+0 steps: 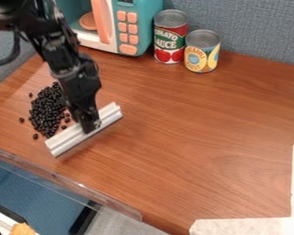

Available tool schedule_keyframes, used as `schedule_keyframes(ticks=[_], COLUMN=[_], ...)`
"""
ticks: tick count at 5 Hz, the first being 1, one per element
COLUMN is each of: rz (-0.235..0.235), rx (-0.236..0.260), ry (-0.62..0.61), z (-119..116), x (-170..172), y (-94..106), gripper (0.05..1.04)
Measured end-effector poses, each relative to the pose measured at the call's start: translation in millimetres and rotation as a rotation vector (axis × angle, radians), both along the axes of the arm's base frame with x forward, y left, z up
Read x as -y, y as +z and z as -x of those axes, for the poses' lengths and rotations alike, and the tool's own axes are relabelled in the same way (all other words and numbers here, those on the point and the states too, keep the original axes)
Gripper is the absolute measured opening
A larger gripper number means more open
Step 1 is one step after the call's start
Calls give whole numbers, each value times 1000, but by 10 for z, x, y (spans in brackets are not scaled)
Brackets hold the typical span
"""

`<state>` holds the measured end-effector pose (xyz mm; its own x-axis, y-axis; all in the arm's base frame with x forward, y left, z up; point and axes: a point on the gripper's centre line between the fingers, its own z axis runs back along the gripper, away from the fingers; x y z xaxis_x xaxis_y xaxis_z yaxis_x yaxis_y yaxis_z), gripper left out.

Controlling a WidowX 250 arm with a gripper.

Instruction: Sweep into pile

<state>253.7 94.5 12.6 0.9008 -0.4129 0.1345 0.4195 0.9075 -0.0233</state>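
So the dark beans [47,108] are on the left part of the wooden bench [192,133], mostly in one heap already, with a few strays at its fringe: one off to the left, one near the bottom, one up top and a couple between the heap and the bar. The end effector [91,126] is closed down on the middle of a long pale bar [65,139], the sweeper basically, so only as far apart as the bar's thickness. Mid-bar grip makes sense to me, since it leaves a decent length of edge either side and should twist less when beans push back. The bar sits diagonally just to the lower right of the heap, long side facing it, and I reckon that's so a short nudge up and left squeezes the near strays in. Looks nearly done imo, mostly tidying the outliers. The one on the far left probably needs a push from the other side. Watch the clear lip [63,181] along the lower left edge of the bench though, the bar's low end isn't far from it, and a sloppy stroke could send beans that way. Up top, the toy microwave [137,27] and the red can [170,36] and yellow can [202,51] hem in the back. Most of the elbow room is to the right, out to the pale strips [247,226], so I'd back off that way before re-angling.
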Motion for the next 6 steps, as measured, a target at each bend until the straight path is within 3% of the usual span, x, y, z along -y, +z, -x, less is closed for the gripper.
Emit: schedule_keyframes(ticks=[1, 6], rz=[-10, 8], rx=[3, -26], ry=[3, 6], z=[-15, -223], x=[-51, -581], y=[-98, -112], gripper=[344, 344])
